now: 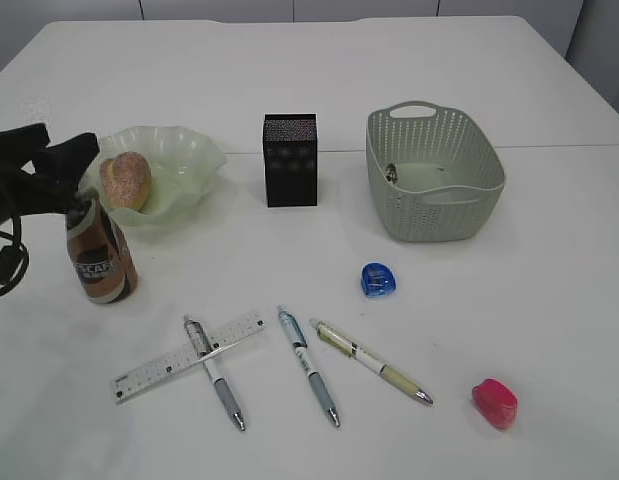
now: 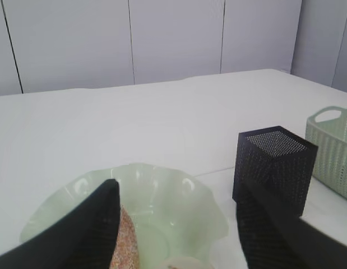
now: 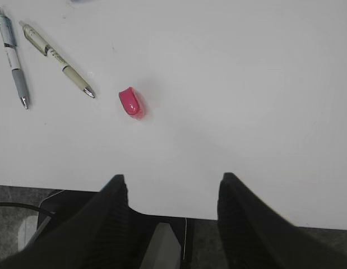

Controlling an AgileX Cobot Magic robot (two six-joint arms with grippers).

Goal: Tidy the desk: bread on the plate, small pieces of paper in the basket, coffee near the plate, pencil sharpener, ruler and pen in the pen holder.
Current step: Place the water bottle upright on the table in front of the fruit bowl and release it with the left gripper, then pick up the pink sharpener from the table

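The coffee bottle [image 1: 101, 258] stands upright on the white table [image 1: 289, 90], just in front of the pale green wavy-rimmed plate [image 1: 189, 165], which holds the bread [image 1: 126, 181] on its left side. The left gripper [image 1: 59, 160] sits over the bottle's top; in the exterior view its black fingers seem to meet around the cap, yet in the left wrist view the 2 fingers [image 2: 95, 224] stand apart with only a pale sliver of something between them at the bottom edge, so I cannot tell whether they are clamped on the bottle.

To the right of the plate stands the black mesh pen holder [image 1: 290, 160], upright. Further right is the green basket [image 1: 469, 150], with a small dark scrap [image 1: 391, 173] lying inside near its left wall.

Nearer the front edge lie the loose items. A clear ruler [image 1: 159, 368] lies slanted, with 1 grey pen [image 1: 217, 375] crossing over it. A 2nd pen [image 1: 307, 365] with a bluish top lies just right of it, and a 3rd, cream-coloured pen [image 1: 371, 362] lies beside that. A blue pencil sharpener [image 1: 378, 279] sits between the pens and the basket; a pink sharpener [image 1: 495, 403] sits well apart at the front right.

The right gripper [image 3: 172, 193] hangs at the table's near edge, fingers spread and holding nothing, with the pink sharpener ahead of it.
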